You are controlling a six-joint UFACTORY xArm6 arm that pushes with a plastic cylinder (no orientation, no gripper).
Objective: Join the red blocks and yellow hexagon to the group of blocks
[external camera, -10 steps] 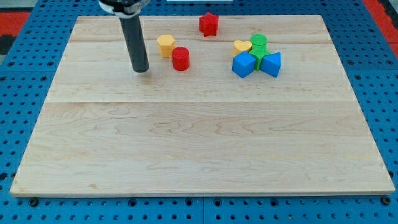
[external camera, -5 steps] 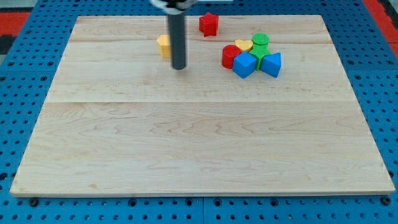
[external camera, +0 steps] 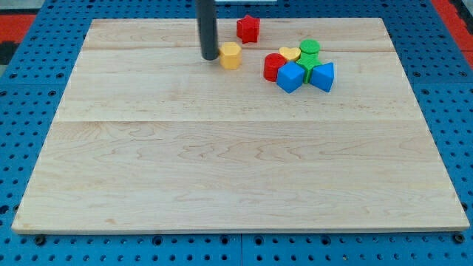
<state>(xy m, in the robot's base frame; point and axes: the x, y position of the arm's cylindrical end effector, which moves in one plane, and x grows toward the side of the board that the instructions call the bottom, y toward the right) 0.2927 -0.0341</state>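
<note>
My tip (external camera: 210,56) rests on the board near the view's top, touching the left side of the yellow hexagon (external camera: 231,55). A red star-like block (external camera: 248,29) lies apart, up and to the right of the hexagon. The group sits further right: a red cylinder (external camera: 273,67) on its left side, a yellow heart (external camera: 289,54), a green round block (external camera: 310,48), another green block (external camera: 306,62), a blue cube (external camera: 290,77) and a blue triangular block (external camera: 323,76). The red cylinder touches the blue cube.
The wooden board (external camera: 236,162) lies on a blue perforated table (external camera: 22,81). The rod's shaft rises out of the view's top above the tip.
The red cylinder has been pushed right into the group. My tip then went to the hexagon's left side and shoved the hexagon to the right, closer to the group.
</note>
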